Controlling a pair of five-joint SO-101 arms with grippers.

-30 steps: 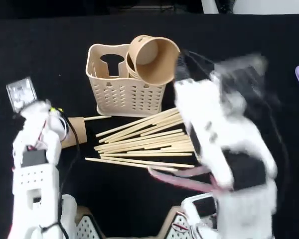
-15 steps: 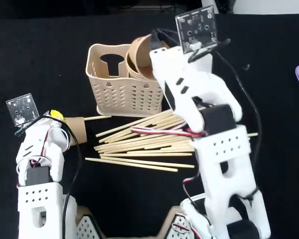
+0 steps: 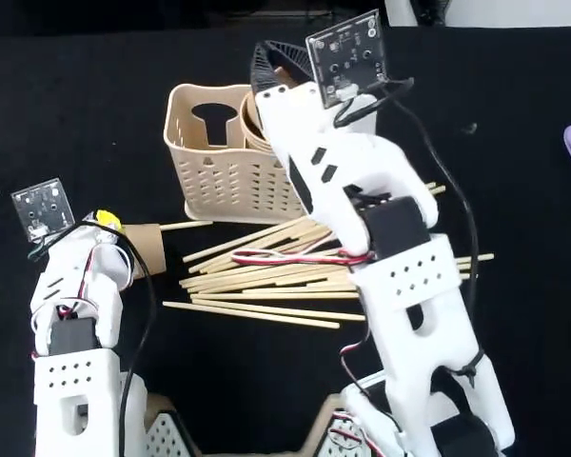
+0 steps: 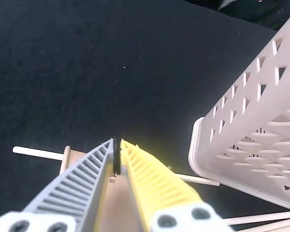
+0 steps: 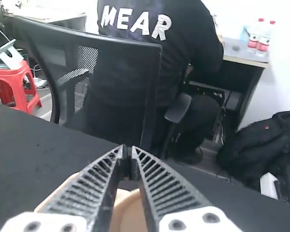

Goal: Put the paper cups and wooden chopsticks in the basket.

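Since a paper cup is light, thin-walled and easy to crush, the rim is looking like the place to take it, one finger inside and one outside, and the right tool is doing just that. The right tool is pinching the wall of a paper cup, with only the paper's thickness parting its fingers. It is holding the cup at the basket, over the compartment where more cups are sitting nested; whether the held cup is resting in them I cannot tell.

The left tool is shut on nothing, above a second paper cup. That cup is lying on its side on the bench, near the basket's front corner, with one stray chopstick seemingly running under it.

Farther out, the wooden chopsticks are lying in a loose fan on the bench between the two arms, in front of the basket, none yet inside. They are going to handle differently, I judge: light and stiff, but slim, smooth and apt to roll or slide out. Gripping a few crosswise near mid-length is looking safest.
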